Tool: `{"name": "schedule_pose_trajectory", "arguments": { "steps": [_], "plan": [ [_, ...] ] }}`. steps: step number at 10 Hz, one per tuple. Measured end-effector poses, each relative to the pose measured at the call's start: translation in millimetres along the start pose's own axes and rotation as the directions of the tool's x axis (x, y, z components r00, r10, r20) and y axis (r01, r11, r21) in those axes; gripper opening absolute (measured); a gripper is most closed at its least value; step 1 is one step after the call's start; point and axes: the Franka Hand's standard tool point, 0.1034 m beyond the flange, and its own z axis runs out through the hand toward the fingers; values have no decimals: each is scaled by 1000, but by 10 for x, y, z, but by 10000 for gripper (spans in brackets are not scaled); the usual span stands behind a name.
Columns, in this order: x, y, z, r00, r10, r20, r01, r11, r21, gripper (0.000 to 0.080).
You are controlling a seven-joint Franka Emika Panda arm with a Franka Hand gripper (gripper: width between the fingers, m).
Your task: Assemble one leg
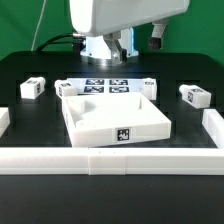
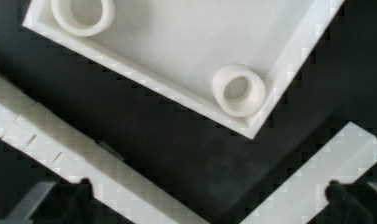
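Several small white legs with square tags lie on the black table in the exterior view: one at the left [image 1: 33,88], one beside it [image 1: 66,88], one near the tray part's far right corner [image 1: 149,85], one at the right [image 1: 193,95]. My gripper [image 1: 140,41] hangs high above the front of the table, open and empty. In the wrist view my gripper [image 2: 206,200] shows only its dark fingertips [image 2: 60,196], wide apart with nothing between them. No leg shows in the wrist view.
The large white square tray part [image 1: 95,120] lies mid-table; its corner holes [image 2: 238,90] show in the wrist view. The marker board [image 1: 108,85] lies behind it. White border rails run along the front [image 1: 110,160], the exterior view's left [image 1: 4,118] and right [image 1: 213,128], and in the wrist view [image 2: 43,140].
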Motion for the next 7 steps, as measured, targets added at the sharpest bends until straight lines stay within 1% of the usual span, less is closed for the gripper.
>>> {"name": "schedule_pose_trajectory", "arguments": {
  "steps": [7],
  "plan": [
    [-2, 0, 4, 1000, 0, 0, 0, 1000, 0, 650]
  ]
}}
